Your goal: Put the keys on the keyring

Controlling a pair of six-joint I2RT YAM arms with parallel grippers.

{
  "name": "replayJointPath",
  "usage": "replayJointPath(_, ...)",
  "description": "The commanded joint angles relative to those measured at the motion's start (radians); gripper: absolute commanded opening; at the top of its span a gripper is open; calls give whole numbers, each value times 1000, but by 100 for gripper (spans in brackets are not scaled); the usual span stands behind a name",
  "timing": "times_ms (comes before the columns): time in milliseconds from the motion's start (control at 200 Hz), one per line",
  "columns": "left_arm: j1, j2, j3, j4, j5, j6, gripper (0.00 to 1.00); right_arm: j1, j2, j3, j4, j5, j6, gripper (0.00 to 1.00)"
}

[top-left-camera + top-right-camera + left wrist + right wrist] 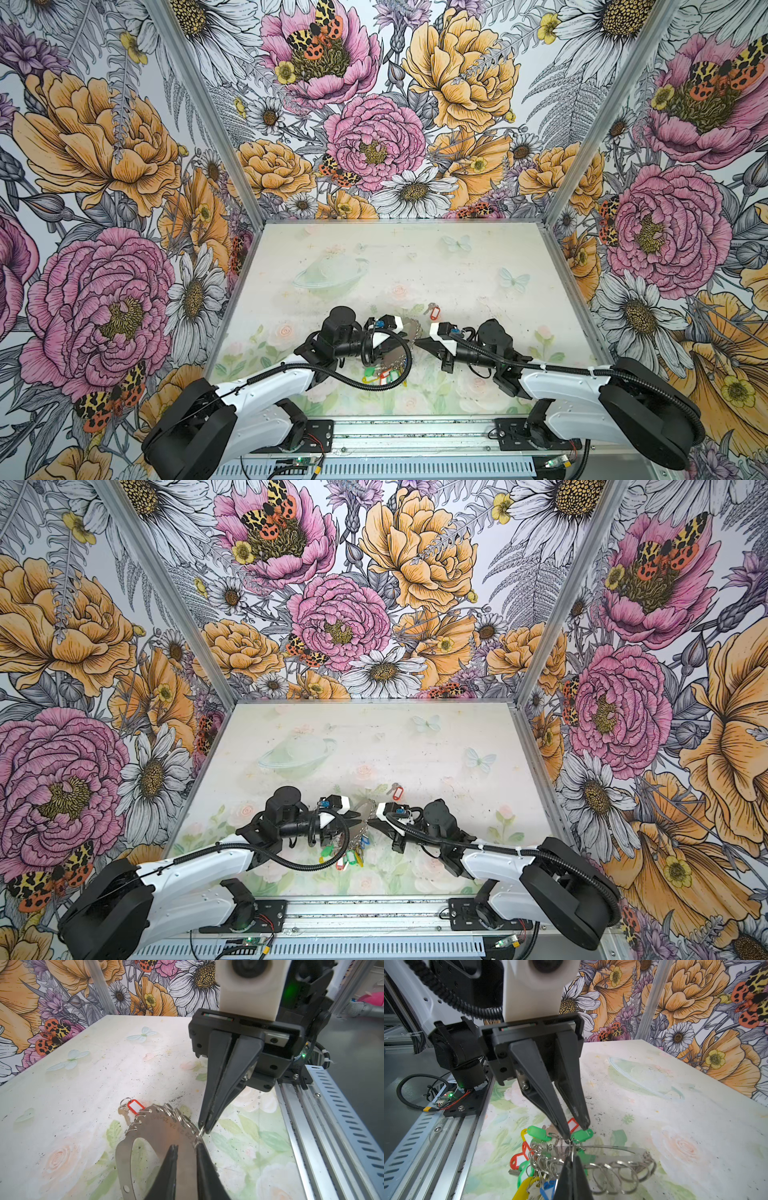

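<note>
The keys (pixel 135 1106), a dark key on a red tag with a white window, lie flat on the table just beyond the keyring (pixel 166 1130); both top views show them (pixel 434 311) (pixel 397 790). The keyring is a grey metal plate with an oval hole, edged with split rings (pixel 618 1169). My left gripper (pixel 186 1146) is open a little, its tips over the plate's band. From the opposite side, my right gripper (pixel 572 1159) is shut on one thin split ring at the plate's edge. Its tips (pixel 202 1129) meet the ring close to the left fingers.
Green, red, yellow and blue tags (pixel 537 1132) hang in a bunch from the keyring's near end (pixel 384 376). The left arm's black cable (pixel 374 384) loops round them. A metal rail (pixel 415 432) runs along the table's front edge. Floral walls enclose the other three sides.
</note>
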Motion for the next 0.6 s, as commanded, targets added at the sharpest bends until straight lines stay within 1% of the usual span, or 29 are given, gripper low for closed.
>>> replayJointPath(0, 8, 22, -11, 33, 66, -10, 21, -8, 11, -12, 140, -28, 33, 0)
replayJointPath(165, 3, 26, -5, 36, 120, -27, 19, -6, 16, -16, 195, -74, 61, 0)
replayJointPath(420, -2, 32, -2, 35, 115, -24, 13, -6, 37, -11, 228, -129, 72, 0)
replayJointPath(460, -1, 26, -3, 35, 116, -26, 11, -6, 42, -12, 233, -129, 72, 0)
replayJointPath(596, 2, 11, -7, 35, 112, -27, 10, -6, 63, -16, 254, -126, 72, 0)
